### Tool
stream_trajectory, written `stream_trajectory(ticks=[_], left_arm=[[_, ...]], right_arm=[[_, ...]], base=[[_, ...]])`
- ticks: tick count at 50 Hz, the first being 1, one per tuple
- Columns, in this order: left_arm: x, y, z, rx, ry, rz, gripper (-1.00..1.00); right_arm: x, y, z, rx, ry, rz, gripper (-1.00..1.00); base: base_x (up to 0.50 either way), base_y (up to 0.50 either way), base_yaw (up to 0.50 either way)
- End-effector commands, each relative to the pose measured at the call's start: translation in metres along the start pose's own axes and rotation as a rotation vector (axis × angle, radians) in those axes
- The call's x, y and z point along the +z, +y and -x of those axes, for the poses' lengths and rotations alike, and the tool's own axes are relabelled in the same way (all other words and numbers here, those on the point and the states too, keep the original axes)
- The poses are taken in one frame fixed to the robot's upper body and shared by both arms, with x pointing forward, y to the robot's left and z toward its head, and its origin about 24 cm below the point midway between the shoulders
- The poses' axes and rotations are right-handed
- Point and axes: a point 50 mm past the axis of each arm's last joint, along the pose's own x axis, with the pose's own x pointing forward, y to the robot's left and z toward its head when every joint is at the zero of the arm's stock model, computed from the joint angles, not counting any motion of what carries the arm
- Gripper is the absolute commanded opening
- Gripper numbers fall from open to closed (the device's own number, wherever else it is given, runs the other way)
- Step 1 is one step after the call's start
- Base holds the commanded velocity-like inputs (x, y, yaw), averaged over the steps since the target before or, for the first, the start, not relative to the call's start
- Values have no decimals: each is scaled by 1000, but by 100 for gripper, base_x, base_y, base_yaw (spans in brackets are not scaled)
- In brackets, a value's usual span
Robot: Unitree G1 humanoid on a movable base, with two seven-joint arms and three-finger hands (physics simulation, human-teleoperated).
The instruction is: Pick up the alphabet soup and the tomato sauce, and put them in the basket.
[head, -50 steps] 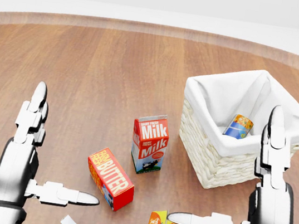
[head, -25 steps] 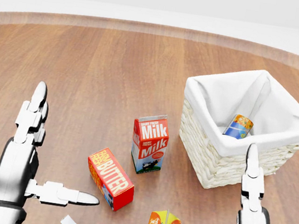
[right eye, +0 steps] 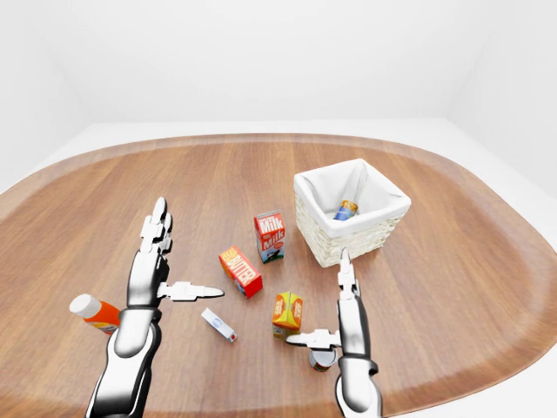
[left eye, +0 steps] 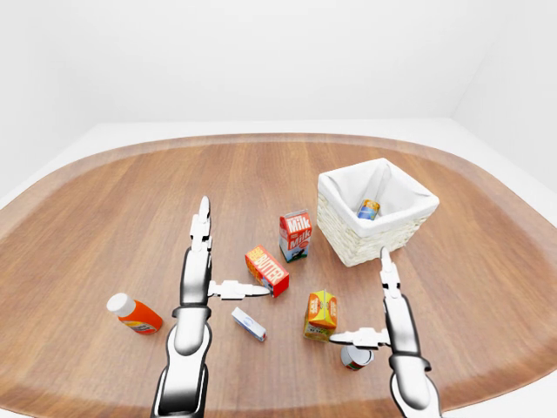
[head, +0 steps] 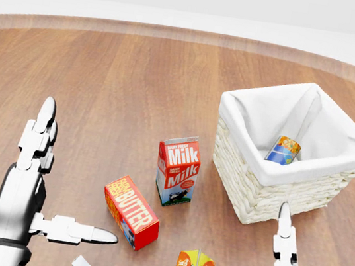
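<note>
**One can in the basket, the second under the right hand**

The table (left eye: 130, 183) is a broad wooden oval with plenty of bare board all round; its near rim runs just below both wrists, so the arms work close to that edge. The basket (left eye: 346, 246), white-lined wicker, stands above the right hand's fingertips and already holds one can (head: 283, 149) lying at its near side; I take that for one of the two wanted tins, though the label is too small to read.

The second can (right eye: 322, 357) stands just beneath the right hand (right eye: 346, 324), whose fingers are spread and grip nothing. The left hand (left eye: 198, 277) hovers likewise open-fingered, its thumb tip near the butter box (left eye: 267, 270).

So the second pick seems in hand: the right fingers must drop and close round that can. The small orange carton (right eye: 288, 312) crowds the thumb side; the way up to the basket looks open, with the milk carton (left eye: 295, 234) well off to the left.
</note>
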Motion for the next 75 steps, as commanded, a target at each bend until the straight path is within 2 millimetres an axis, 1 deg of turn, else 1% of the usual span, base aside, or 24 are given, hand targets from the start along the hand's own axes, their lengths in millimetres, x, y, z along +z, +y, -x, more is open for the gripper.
stream_trajectory(ticks=[1,8,21,29,48,53,58,65,69,75], left_arm=[[0,0,0,1,0,-4,100],[0,0,0,1,0,-4,100],[0,0,0,1,0,-4,100],[0,0,0,1,0,-4,100],[0,0,0,1,0,-4,100],[0,0,0,1,0,-4,100],[0,0,0,1,0,-4,100],[0,0,0,1,0,-3,100],[0,0,0,1,0,-4,100],[0,0,0,1,0,-4,100]], right_arm=[[-13,3,8,6,58,40,100],[-18,4,11,13,78,52,100],[-19,5,16,17,86,67,100],[-28,8,20,24,120,102,100],[-38,9,25,26,160,124,100],[-38,9,24,26,160,126,100],[-44,11,24,23,181,148,100],[-46,11,25,23,188,155,100],[-51,13,25,24,203,175,100],[-49,12,25,24,197,170,100]], base=[[0,0,0],[0,0,0],[0,0,0],[0,0,0],[0,0,0],[0,0,0],[0,0,0],[0,0,0],[0,0,0],[0,0,0]])
